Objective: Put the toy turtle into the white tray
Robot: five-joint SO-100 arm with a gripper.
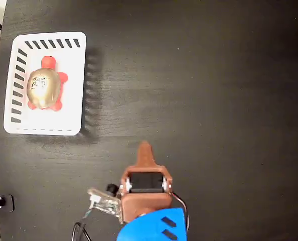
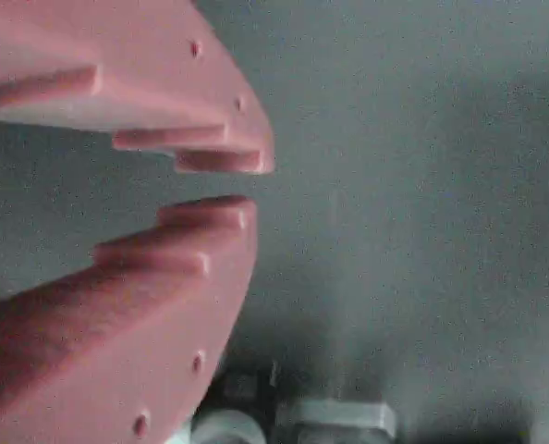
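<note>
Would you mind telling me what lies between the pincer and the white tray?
Nothing: in the fixed view only bare black table separates the pincer from the white tray, where the toy turtle sits.

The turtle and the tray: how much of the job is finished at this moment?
Done: the turtle lies inside the tray, apart from the gripper. In hand: nothing; in the wrist view the fingers are nearly closed with only table between them. Left: nothing visible.
</note>
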